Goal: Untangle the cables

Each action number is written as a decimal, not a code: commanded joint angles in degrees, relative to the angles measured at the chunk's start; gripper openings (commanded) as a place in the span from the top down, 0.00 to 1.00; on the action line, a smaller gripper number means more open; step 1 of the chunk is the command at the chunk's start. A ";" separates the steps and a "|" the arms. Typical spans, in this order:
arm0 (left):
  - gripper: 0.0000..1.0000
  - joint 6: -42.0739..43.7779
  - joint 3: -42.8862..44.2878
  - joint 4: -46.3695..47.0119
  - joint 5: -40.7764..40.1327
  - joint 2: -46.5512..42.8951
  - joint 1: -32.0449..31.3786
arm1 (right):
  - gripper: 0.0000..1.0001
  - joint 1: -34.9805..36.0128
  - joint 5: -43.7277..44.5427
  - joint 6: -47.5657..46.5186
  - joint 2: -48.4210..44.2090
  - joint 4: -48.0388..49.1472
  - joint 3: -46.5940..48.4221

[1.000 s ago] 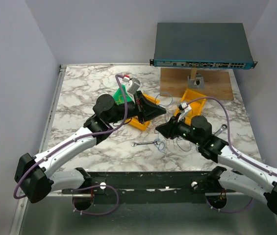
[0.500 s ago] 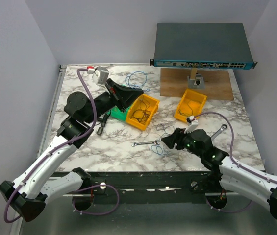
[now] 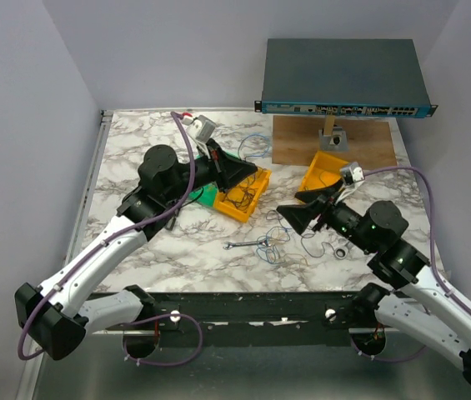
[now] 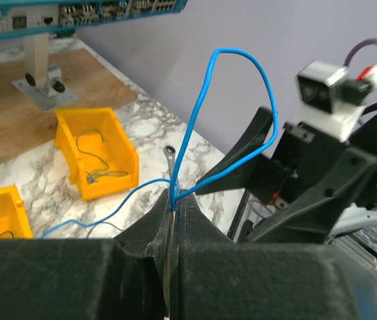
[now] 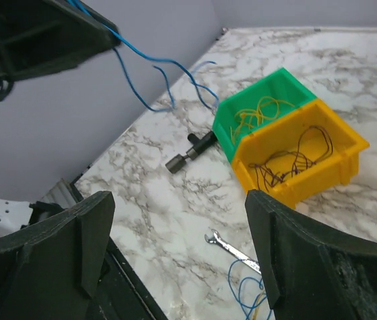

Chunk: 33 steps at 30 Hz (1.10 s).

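Right jaws wider; left tight on cable (image 4: 231, 51)

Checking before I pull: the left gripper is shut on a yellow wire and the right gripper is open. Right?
Not quite. The left wrist view shows the left gripper shut on a blue wire, not a yellow one. The right gripper is open, as you said.

Left wrist cam: the blue cable (image 4: 190, 133) disappears into the pinch of my left hand (image 4: 173, 207), so I can't see the clamped stretch. From the top, the tangle (image 3: 278, 242) on the desk (image 3: 135, 150) is fine, but I can tell blue strands from dark ones. The right wrist cam crops it at the bottom edge.
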 commanded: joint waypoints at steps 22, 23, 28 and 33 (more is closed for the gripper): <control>1.00 0.00 8.85 -8.50 7.53 9.61 -6.95 | 0.37 0.03 -8.62 -10.85 9.57 -1.20 9.69; 1.00 -0.40 8.81 -8.23 7.20 9.84 -7.10 | 0.40 0.04 -8.71 -10.80 9.89 -1.10 9.72; 1.00 -2.08 9.23 -7.21 6.19 11.17 -7.68 | 0.56 -0.03 -8.12 -9.97 10.53 -0.24 9.72; 1.00 -2.55 8.85 -7.23 4.16 11.33 -7.87 | 0.99 -0.01 -5.16 -8.35 10.63 -0.40 9.63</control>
